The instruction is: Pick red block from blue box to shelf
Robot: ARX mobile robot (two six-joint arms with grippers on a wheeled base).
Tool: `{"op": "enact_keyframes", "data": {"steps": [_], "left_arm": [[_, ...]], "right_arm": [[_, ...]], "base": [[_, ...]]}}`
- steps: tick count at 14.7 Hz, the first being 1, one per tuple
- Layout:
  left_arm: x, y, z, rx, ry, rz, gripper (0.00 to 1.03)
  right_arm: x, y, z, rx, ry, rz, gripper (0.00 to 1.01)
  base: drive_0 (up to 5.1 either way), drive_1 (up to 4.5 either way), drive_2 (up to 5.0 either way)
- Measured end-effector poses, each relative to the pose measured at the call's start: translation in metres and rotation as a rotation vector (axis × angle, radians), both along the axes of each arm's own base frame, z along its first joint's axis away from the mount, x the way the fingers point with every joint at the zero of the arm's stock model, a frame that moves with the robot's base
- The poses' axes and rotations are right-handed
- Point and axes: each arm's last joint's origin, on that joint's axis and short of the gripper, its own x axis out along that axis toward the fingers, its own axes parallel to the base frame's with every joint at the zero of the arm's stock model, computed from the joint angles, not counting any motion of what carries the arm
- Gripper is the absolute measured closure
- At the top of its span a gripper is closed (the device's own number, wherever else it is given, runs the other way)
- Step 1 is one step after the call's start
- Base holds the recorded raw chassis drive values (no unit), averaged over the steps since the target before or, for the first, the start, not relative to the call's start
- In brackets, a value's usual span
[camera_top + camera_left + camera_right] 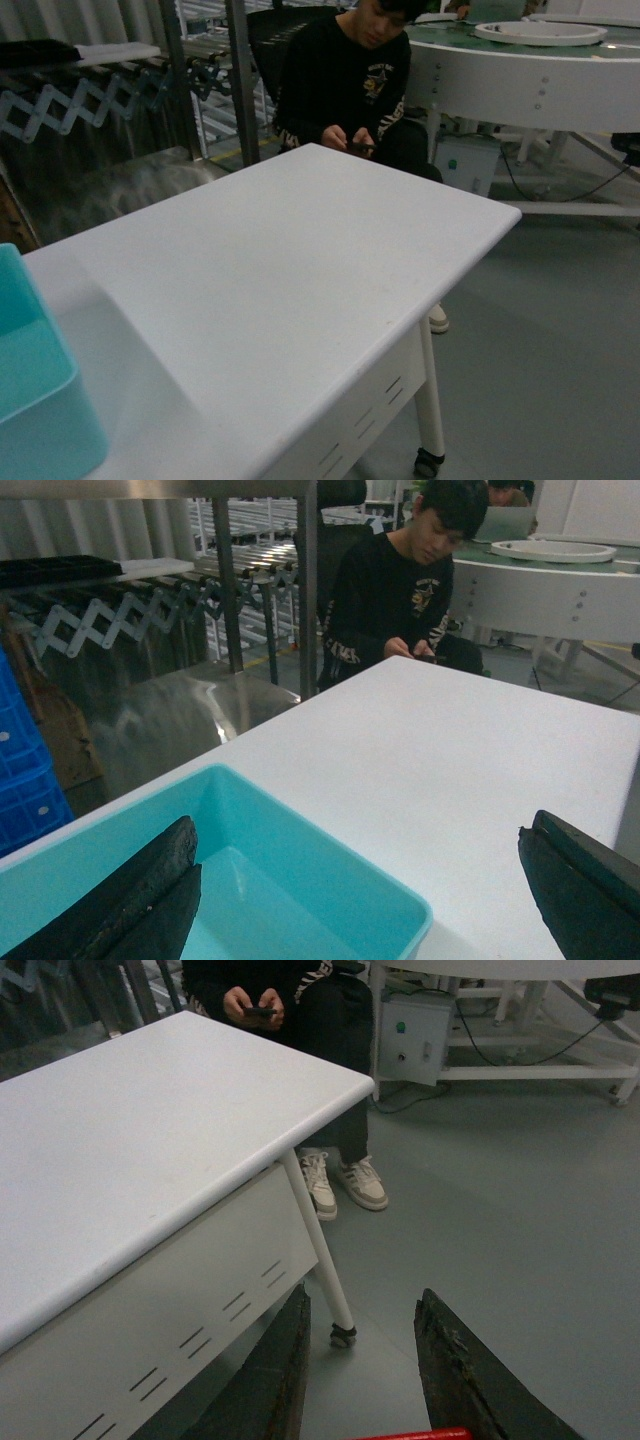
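Observation:
The blue box [45, 415] stands at the near left corner of the white table [300, 260]. My left gripper [358, 830] hangs open above it, one finger over the box [300, 850], the other over bare tabletop. The part of the box's inside that shows holds nothing. My right gripper [362, 1295] is off the table's right edge, above the floor. A sliver of the red block [415, 1434] shows between its fingers at the bottom edge, and the jaws are shut on it. Steel posts of the shelf [241, 80] rise behind the table [308, 590]. Neither gripper shows in the head view.
A person in black [350, 80] sits at the table's far end with a phone. A round white conveyor table [520, 70] stands at the back right. Dark blue crates [25, 770] sit on the left. The table's leg and caster [343, 1335] stand ahead of the right gripper.

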Motion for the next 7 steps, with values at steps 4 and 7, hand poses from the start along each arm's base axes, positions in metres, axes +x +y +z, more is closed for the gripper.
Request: {"op": "enact_keyframes", "data": {"steps": [4,7], "left_arm": [[0.0000,0.0000,0.0000,0.000,0.000,0.000,0.05],[0.0000,0.0000,0.0000,0.000,0.000,0.000,0.05]], "right_arm": [[0.0000,0.0000,0.0000,0.000,0.000,0.000,0.74],[0.0000,0.0000,0.0000,0.000,0.000,0.000,0.74]], "base": [[-1.6,-1.59,-1.6],[-1.8,-1.75,-1.8]]}}
